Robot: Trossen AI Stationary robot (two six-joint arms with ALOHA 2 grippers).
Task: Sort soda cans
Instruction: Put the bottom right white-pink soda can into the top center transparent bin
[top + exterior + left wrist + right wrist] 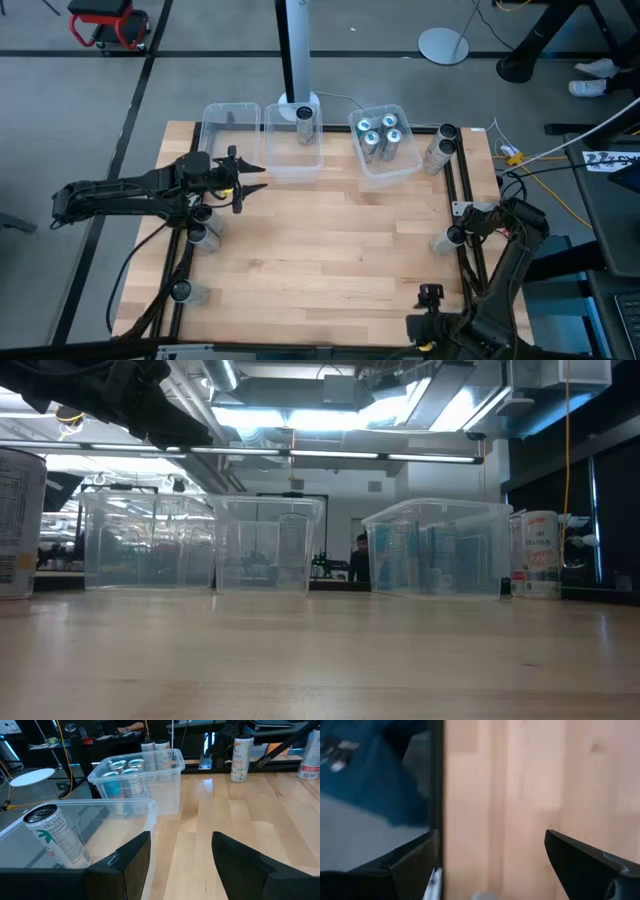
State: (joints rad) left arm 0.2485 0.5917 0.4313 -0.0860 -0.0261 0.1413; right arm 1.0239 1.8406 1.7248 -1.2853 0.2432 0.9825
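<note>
Several silver soda cans (380, 140) stand in the right clear bin (400, 170). One can (52, 837) stands tilted in the middle bin (292, 170), and the left bin (215, 115) holds none. Loose cans stand on the table near its right edge (438, 155), by the right arm (445, 241), and under the left arm (203, 235). My left gripper (255, 177) is open, level, just left of the middle bin's near corner; its fingers (130, 865) hold nothing. My right gripper (463, 220) is open above the table's near edge, pointing down.
A white post (297, 60) rises behind the middle bin. Black rails (465, 190) run along the table's left and right edges. Another can (185, 292) stands near the near left corner. Bare wood (330, 250) spans the middle of the table. A person (358, 555) shows far behind.
</note>
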